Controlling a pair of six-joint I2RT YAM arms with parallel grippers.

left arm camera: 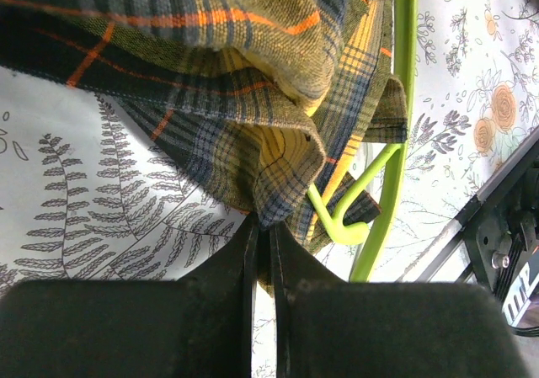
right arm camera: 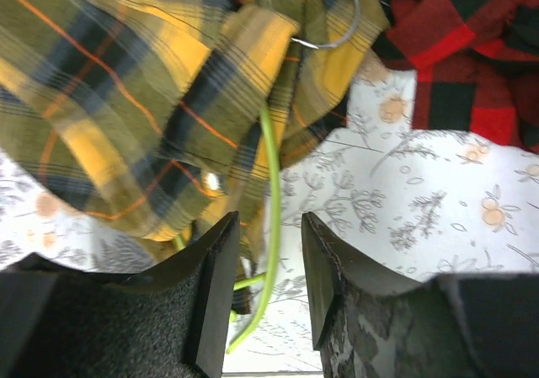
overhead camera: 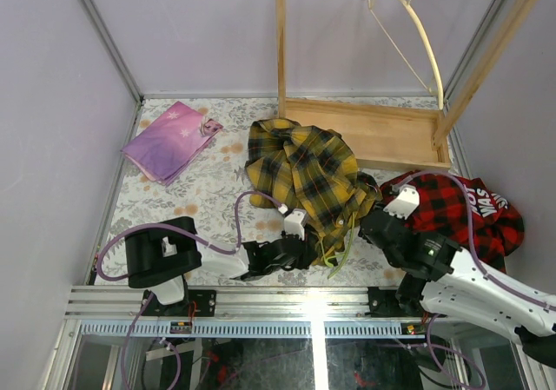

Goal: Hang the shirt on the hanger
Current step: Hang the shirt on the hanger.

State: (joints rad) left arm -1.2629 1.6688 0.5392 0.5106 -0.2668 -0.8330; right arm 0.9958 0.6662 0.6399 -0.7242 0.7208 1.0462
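The yellow-and-black plaid shirt (overhead camera: pixel 304 168) lies crumpled mid-table, draped over the thin yellow-green hanger (overhead camera: pixel 335 249), whose lower end pokes out at the shirt's near edge. My left gripper (overhead camera: pixel 298 244) is shut on a fold of the shirt's hem (left arm camera: pixel 263 214), with the hanger (left arm camera: pixel 394 142) just to its right. My right gripper (right arm camera: pixel 269 226) is open, and the hanger's thin arm (right arm camera: pixel 272 176) lies beyond and below the fingers, not between them. The hanger's silver hook (right arm camera: pixel 344 16) rests on the shirt (right arm camera: pixel 126 83) at the top of the right wrist view.
A red-and-black plaid garment (overhead camera: pixel 473 208) lies at the right, beside my right arm. A wooden rack (overhead camera: pixel 373 129) stands at the back with a cream curved hanger (overhead camera: pixel 417 34) on its bar. A purple cloth (overhead camera: pixel 169 138) lies back left.
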